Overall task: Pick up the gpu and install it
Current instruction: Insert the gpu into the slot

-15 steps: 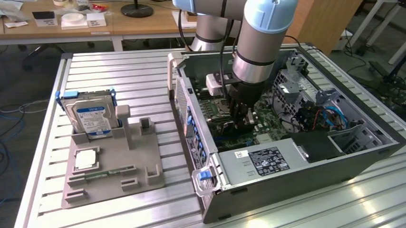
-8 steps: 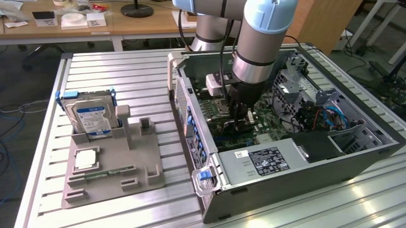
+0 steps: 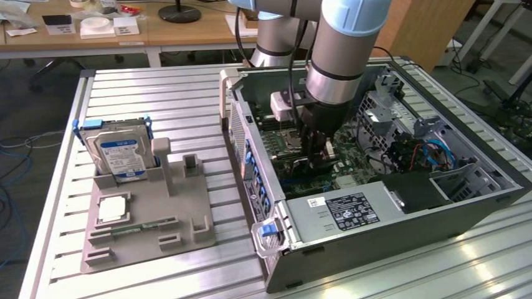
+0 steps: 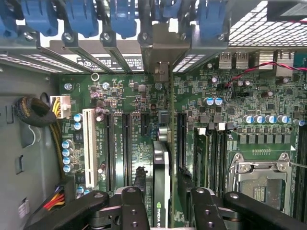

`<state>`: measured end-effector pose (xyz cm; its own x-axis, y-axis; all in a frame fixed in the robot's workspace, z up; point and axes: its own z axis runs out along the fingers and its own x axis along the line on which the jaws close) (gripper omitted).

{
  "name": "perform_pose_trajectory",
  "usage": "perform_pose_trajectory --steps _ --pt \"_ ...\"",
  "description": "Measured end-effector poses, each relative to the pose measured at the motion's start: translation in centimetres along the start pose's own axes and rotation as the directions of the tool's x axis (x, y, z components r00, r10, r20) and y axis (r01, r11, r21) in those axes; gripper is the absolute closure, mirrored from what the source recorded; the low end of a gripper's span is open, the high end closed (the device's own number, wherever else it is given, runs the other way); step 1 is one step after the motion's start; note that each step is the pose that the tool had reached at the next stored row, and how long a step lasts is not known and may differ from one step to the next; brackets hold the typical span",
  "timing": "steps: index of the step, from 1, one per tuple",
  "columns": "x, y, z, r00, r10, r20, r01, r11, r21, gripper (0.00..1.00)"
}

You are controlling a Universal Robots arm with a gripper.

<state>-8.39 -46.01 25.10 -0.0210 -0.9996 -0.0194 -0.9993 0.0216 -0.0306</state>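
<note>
You're looking at the open computer case (image 3: 465,205) lying on its side on the slatted aluminium table (image 3: 149,93), with the arm reaching straight down into it and the gripper (image 3: 316,163) low over the motherboard (image 4: 268,96). The gpu (image 4: 160,167) stands on edge in the slot area between the two fingers (image 4: 134,206), its metal bracket end lined up toward the rear slot opening (image 4: 163,48) of the case. In the wrist view the fingers sit either side of the card with a visible gap to its top edge, so read the jaws as parted and holding nothing (the card looks seated or nearly so, though you can't confirm full seating from here). Judge the card as light, stiff and thin, but fragile: a black cooler shroud over the board, an edge connector that won't forgive sideways force. If you take hold of it, take it across the top edge near the middle, squarely, keeping pressure in line with the slot. Off to the exterior view's left, the hard drive (image 3: 116,152) still stands in the grey fixture (image 3: 149,237).
</note>
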Motion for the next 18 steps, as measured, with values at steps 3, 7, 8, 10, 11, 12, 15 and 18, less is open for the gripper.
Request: perform_pose_trajectory --steps 3,7,8,10,11,12,15,18 --pt "0.00 0.00 0.00 1.0000 0.000 0.0002 0.000 1.0000 0.0001 0.60" --pt "0.00 0.00 -0.01 1.0000 0.000 0.0000 0.000 1.0000 0.0000 0.60" --pt "0.00 0.00 -0.01 1.0000 0.000 0.0000 0.000 1.0000 0.0000 0.60" --pt "0.00 0.00 -0.01 1.0000 0.000 0.0000 0.000 1.0000 0.0000 0.60" --pt "0.00 0.00 -0.01 1.0000 0.000 0.0000 0.000 1.0000 0.0000 0.60" --pt "0.00 0.00 -0.01 1.0000 0.000 0.0000 0.000 1.0000 0.0000 0.60" --pt "0.00 0.00 -0.02 1.0000 0.000 -0.0003 0.000 1.0000 0.0001 0.67" --pt "0.00 0.00 -0.02 1.0000 0.000 -0.0001 0.000 1.0000 0.0000 0.74"
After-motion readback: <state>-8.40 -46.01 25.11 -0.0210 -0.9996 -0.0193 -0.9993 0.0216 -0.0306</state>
